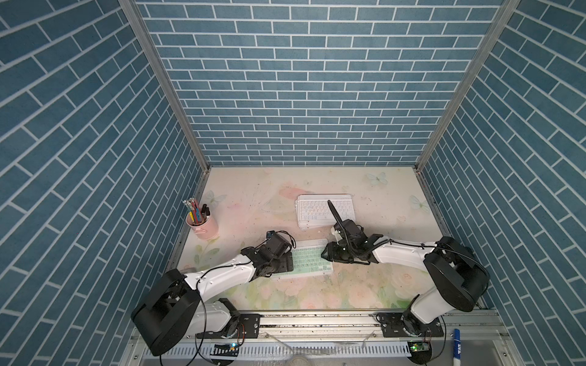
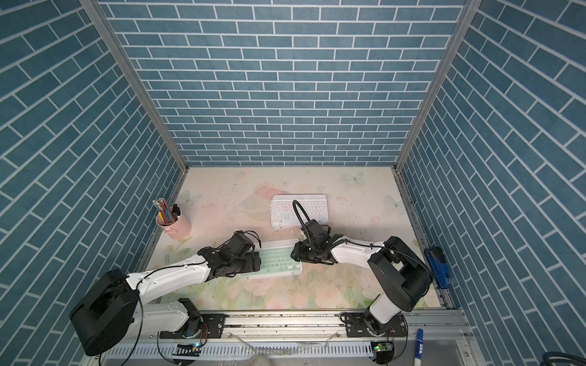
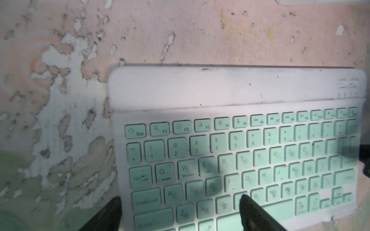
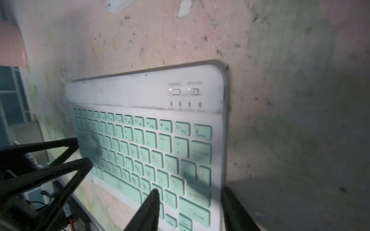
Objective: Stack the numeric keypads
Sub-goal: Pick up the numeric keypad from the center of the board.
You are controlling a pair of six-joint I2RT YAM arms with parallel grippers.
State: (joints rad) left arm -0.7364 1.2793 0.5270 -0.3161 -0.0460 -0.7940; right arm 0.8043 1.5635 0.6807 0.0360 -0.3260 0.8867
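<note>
The green keypad (image 1: 312, 260) is lying flat on the table (image 1: 364, 285), near the stack (image 1: 314, 209), and is being straddled at its short ends by the left gripper (image 3: 179, 200) and right gripper (image 4: 190, 190), jaws parted, nothing gripped. An even pinch at both ends is being called for, keeping it level.

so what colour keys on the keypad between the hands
Mint green, on the keypad; clearest in the left wrist view.
</note>
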